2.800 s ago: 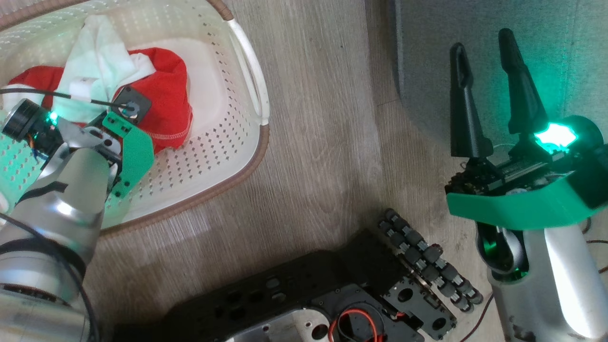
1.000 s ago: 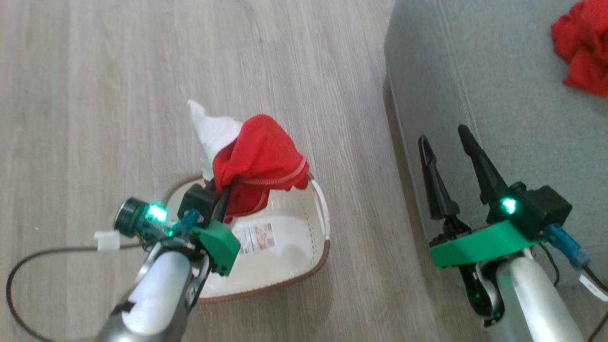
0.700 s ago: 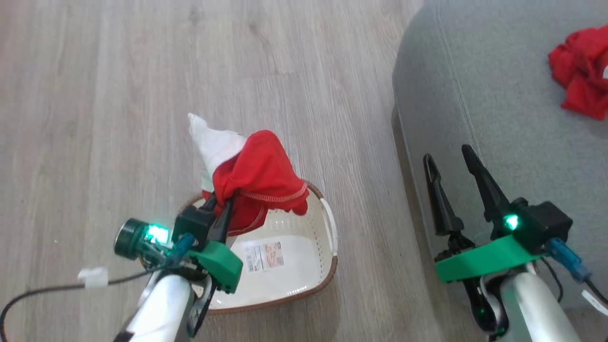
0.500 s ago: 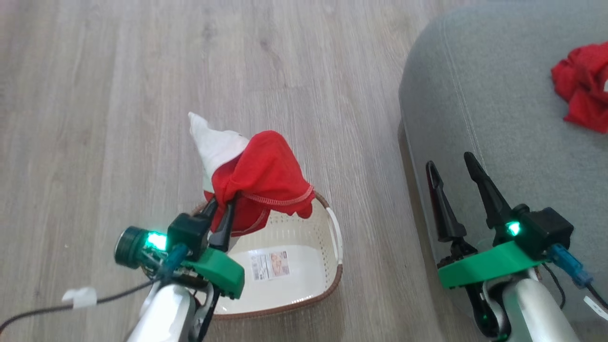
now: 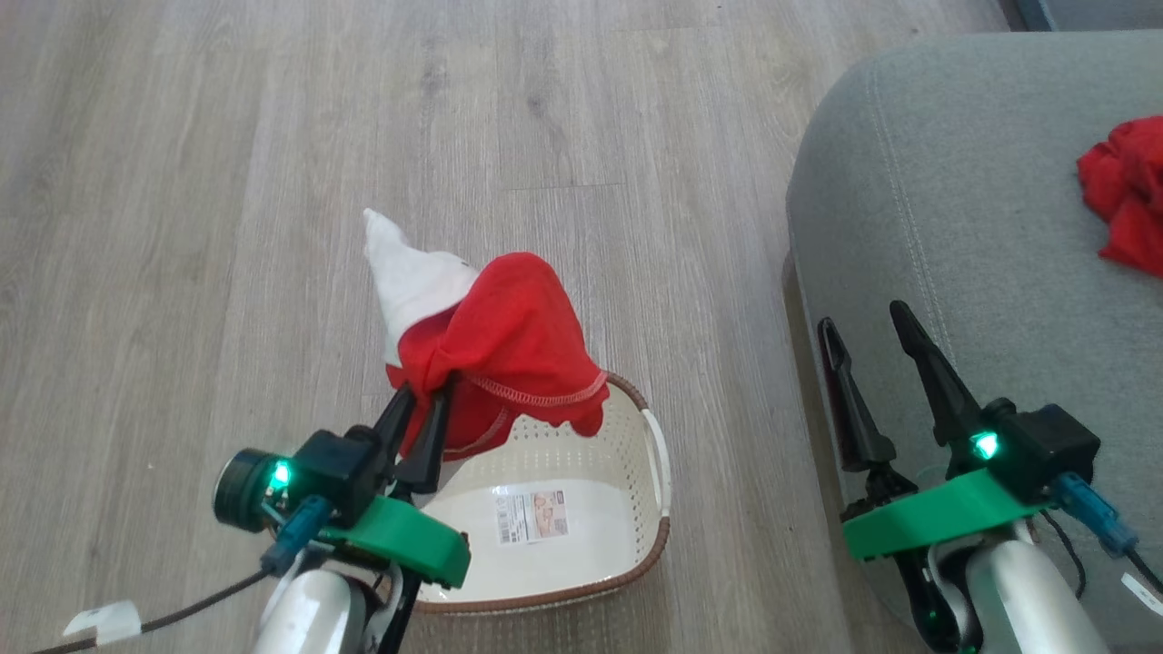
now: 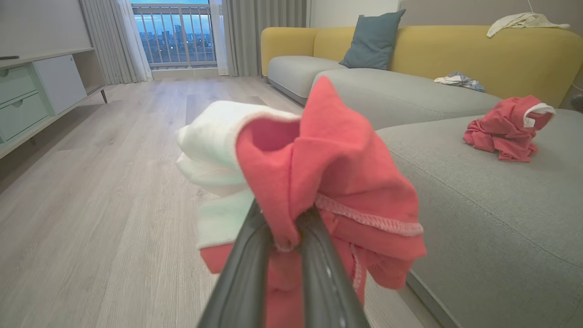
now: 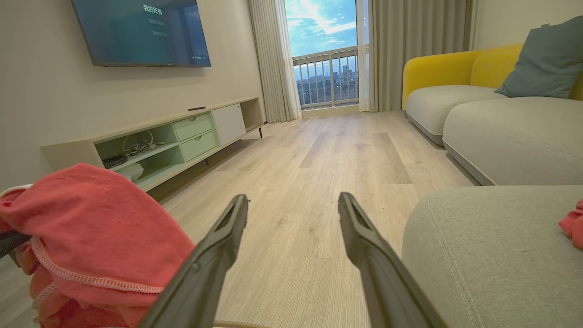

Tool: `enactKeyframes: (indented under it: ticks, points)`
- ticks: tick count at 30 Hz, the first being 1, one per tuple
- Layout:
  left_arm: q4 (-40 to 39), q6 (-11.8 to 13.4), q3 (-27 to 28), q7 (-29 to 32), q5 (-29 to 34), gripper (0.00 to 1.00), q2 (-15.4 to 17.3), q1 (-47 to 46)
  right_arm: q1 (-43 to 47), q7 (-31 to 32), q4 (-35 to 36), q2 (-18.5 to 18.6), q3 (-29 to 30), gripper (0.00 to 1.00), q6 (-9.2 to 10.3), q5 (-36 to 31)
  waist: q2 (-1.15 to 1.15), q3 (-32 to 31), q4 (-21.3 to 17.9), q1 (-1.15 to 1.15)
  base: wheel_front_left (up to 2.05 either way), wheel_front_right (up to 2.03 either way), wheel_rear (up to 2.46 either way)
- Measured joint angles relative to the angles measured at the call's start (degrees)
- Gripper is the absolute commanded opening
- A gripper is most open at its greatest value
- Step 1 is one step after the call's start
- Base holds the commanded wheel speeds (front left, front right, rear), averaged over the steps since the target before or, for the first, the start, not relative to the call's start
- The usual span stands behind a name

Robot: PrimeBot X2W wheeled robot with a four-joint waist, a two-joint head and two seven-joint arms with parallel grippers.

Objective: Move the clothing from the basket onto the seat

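Clothing (image 5: 509,354), red-white bundle, clamped in left gripper (image 5: 424,400) above basket (image 5: 629,434). Right gripper (image 5: 863,318) spread wide, empty, at seat (image 5: 954,182) edge. Red garment (image 5: 1127,204) lies on seat.

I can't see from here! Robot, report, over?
Left gripper shut on clothing, above basket. Right gripper open, empty. One red piece already on seat. Nothing seen in the way.

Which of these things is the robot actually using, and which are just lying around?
Job: red and white clothes, left tool holding them, basket, grey seat, red garment on it.
Lying about: blue cushion, yellow sofa, television, cabinet.
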State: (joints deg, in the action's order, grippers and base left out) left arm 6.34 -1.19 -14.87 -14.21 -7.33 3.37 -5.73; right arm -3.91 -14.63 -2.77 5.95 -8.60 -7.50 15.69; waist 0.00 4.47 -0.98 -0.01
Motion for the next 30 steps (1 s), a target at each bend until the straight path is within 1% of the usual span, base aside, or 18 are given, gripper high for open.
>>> enactKeyframes:
  ticks: [13,16,23,27,30]
  points:
    - [-3.4,-0.2,-0.2,0.0,-0.9,0.0,-0.1,0.0,0.0,0.0,0.1,0.2,-0.5,1.0,0.01,0.0,0.0,-0.3,0.4,0.0,0.0,0.0,0.0]
    - [-4.1,-1.0,-0.5,0.0,-0.8,0.0,-0.1,-0.1,0.0,0.0,1.0,1.0,-3.3,1.0,0.0,0.0,0.0,-0.3,0.3,0.0,0.0,0.0,0.0]
    - [-4.4,-2.9,-0.5,0.0,1.1,0.0,-0.2,-1.0,-0.2,0.0,2.1,4.6,-9.1,1.0,0.0,0.0,0.0,-0.1,-0.1,0.01,0.0,0.0,0.0]
    - [-4.6,-4.3,-0.6,0.0,2.5,0.0,-0.2,-2.6,-0.6,0.0,2.9,6.7,-14.2,1.0,0.0,0.2,0.0,0.1,-0.2,0.0,0.0,0.0,0.0]
    - [-4.6,-5.2,-2.1,0.0,3.4,0.0,-0.2,-3.0,-2.0,0.0,2.9,8.0,-16.9,1.0,0.0,-0.1,0.0,0.1,-0.3,0.01,0.0,0.0,0.0]
